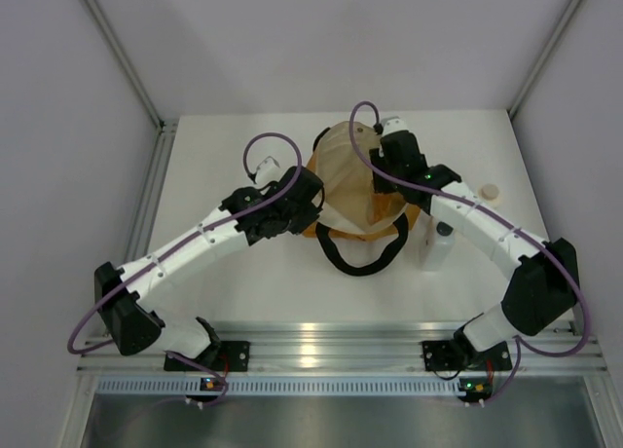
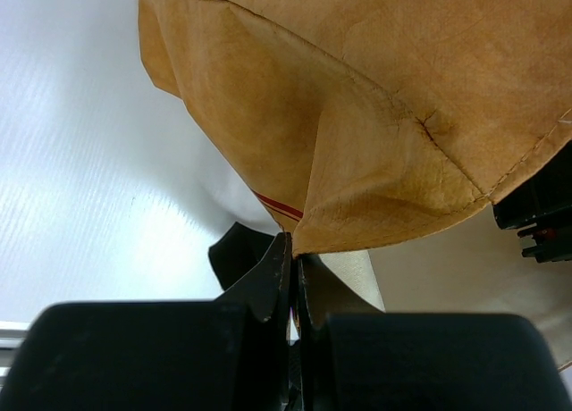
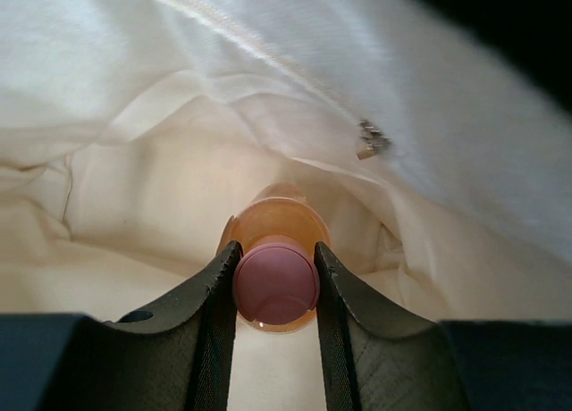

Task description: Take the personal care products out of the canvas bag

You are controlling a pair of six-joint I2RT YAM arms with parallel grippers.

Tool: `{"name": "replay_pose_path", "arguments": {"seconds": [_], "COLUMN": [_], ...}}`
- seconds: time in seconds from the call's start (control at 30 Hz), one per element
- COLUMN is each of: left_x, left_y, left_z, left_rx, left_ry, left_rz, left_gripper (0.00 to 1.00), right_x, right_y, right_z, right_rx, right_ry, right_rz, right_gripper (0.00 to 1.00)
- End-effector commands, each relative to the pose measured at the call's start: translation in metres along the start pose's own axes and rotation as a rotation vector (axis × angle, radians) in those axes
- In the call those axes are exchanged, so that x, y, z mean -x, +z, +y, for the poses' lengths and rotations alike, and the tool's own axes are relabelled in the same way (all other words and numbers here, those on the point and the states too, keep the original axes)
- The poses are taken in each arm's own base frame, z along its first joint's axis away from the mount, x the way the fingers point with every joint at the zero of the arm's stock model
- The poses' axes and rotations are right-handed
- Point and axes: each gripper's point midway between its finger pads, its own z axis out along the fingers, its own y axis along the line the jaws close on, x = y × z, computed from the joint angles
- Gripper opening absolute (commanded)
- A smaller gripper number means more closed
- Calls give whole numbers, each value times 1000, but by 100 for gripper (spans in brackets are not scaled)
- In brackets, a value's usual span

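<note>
The mustard-tan canvas bag lies mid-table with its black handle toward the arms. My left gripper is shut on the bag's edge; the left wrist view shows the fabric pinched between the jaws. My right gripper reaches into the bag. In the right wrist view it is shut on the pink cap of the orange translucent bottle, against the cream lining. A white bottle with a dark cap and a cream-beige bottle stand on the table at the right. The yellow-green bottle is out of view.
The white table is walled at the back and sides. An aluminium rail runs along the near edge by the arm bases. The right arm's forearm passes close over the white bottle.
</note>
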Motion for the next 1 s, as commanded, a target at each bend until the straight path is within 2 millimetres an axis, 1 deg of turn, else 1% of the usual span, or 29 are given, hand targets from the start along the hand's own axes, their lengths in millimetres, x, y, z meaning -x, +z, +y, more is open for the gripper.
{"name": "replay_pose_path", "arguments": {"seconds": [0.0, 0.17, 0.3, 0.4, 0.57, 0.6, 0.7, 0.73, 0.77, 0.83, 0.87, 0.9, 0.93, 0.97], "left_x": [5, 7, 7, 7, 9, 10, 13, 14, 15, 18, 19, 22, 25, 28], "left_y": [-4, -4, -3, -3, -4, -5, -6, -6, -6, -8, -9, -11, -14, -17], "left_z": [-13, -15, -16, -16, -21, -22, -23, -23, -23, -24, -25, -27, -28, -29], "left_rx": [-30, -31, -33, -30, -38, -41, -44, -44, -44, -49, -52, -59, -65, -73], "left_ry": [-10, -16, -16, -17, -19, -18, -23, -24, -24, -31, -31, -31, -34, -35], "left_rz": [-6, -12, -14, -13, -20, -23, -35, -41, -44, -54, -58, -66, -79, -89], "left_gripper": [0, 0, 0, 0, 0, 2, 13, 23, 30, 46, 60, 65, 69, 72], "right_x": [69, 73, 81, 89, 109, 113, 123, 129, 130, 138, 141, 142, 149, 151], "right_y": [-37, -43, -53, -66, -97, -104, -121, -127, -130, -143, -147, -151, -159, -164], "right_z": [19, 27, 40, 46, 50, 52, 50, 50, 50, 49, 49, 48, 48, 48], "right_rx": [125, 170, 239, 273, 321, 334, 345, 351, 352, 359, 362, 365, 369, 372], "right_ry": [11, -15, -40, -58, -66, -69, -73, -75, -76, -76, -77, -79, -82, -83], "right_rz": [-233, -248, -269, -298, -369, -384, -414, -431, -431, -459, -466, -468, -487, -495], "right_gripper": [0, 0, 0, 0, 0, 0, 0, 0, 0, 0, 0, 0, 0, 0]}}
